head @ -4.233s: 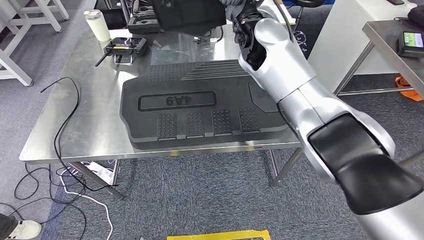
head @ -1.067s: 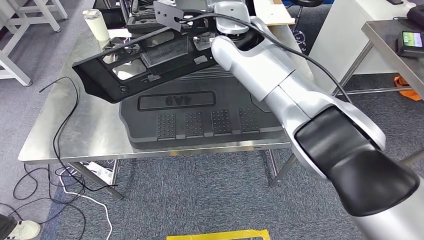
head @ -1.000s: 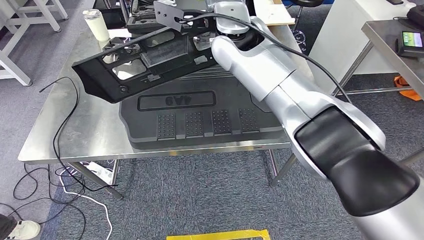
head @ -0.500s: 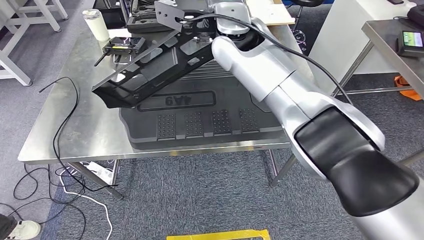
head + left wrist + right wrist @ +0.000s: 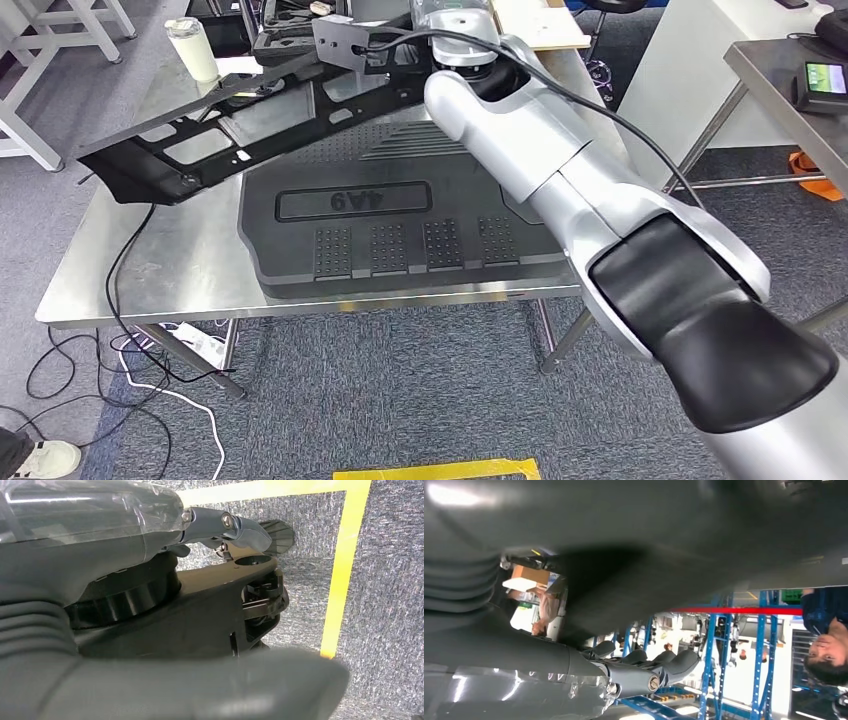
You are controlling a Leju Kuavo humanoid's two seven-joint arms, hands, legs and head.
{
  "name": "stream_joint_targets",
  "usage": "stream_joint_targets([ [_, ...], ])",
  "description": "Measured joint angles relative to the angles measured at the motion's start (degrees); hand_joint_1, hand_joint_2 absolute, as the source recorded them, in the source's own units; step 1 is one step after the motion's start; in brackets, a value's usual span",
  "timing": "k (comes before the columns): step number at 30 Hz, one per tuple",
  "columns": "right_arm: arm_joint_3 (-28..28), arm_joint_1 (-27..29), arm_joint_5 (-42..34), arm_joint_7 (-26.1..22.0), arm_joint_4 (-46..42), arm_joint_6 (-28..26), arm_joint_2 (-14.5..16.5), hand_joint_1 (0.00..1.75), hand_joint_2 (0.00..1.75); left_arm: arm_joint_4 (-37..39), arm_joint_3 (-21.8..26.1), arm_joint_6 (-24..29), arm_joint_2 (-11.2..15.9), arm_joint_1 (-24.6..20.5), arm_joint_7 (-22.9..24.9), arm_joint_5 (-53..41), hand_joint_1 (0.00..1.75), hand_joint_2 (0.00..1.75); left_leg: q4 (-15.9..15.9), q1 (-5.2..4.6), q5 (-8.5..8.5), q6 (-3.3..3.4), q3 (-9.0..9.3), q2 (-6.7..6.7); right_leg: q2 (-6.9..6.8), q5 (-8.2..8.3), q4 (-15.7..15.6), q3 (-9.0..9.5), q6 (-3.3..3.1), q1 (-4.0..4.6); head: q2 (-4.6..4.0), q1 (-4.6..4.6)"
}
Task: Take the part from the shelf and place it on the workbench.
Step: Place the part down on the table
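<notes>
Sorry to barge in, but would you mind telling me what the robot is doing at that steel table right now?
The robot's right arm is reaching over the steel workbench, and its right hand is carrying a long black frame part with cut-out openings. The part is in the air, tilted, above a large black moulded panel that already lies flat on the bench. It has not been set down yet. The left hand hangs over grey carpet marked with yellow tape and holds nothing.

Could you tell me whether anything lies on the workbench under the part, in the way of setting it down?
Yes. A large black moulded panel already lies on the workbench, right below the part that the right hand holds up. Bare steel shows to the panel's left, crossed by a black cable.
</notes>
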Motion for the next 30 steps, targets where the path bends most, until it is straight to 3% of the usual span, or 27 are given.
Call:
stream_joint_targets([
  [21,0.8,-0.9,-0.8,0.0,0.0,3.3,1.1,0.0,0.0,0.0,0.1,0.0,0.0,0.1,-0.1,1.0,0.0,0.0,0.0,-0.01,0.0,0.0,-0.01,-0.01,-0.01,0.0,0.0,0.02,0.0,0.01,0.0,0.01],
  [24,1.4,-1.8,-1.8,0.0,0.0,7.1,1.6,0.0,0.0,0.0,0.2,0.1,0.0,0.1,-0.2,1.4,0.0,0.0,0.0,-0.01,0.0,0.0,-0.01,0.0,-0.01,0.0,0.0,0.01,0.0,0.01,0.0,0.0],
  [28,2.7,-4.0,-3.7,0.0,0.6,16.4,2.6,0.0,0.0,0.0,0.6,0.2,0.0,0.1,0.1,2.2,0.0,0.0,0.0,0.0,0.0,0.0,-0.03,-0.01,-0.01,0.0,0.0,0.0,0.0,0.02,0.0,0.0],
  [30,3.3,-5.0,-4.0,0.0,1.0,17.7,3.1,0.0,0.0,0.0,0.9,0.5,0.0,0.1,0.2,2.7,0.0,0.0,0.0,0.0,0.0,0.0,-0.04,-0.01,-0.01,0.0,0.0,-0.02,0.0,0.02,0.0,0.0],
])
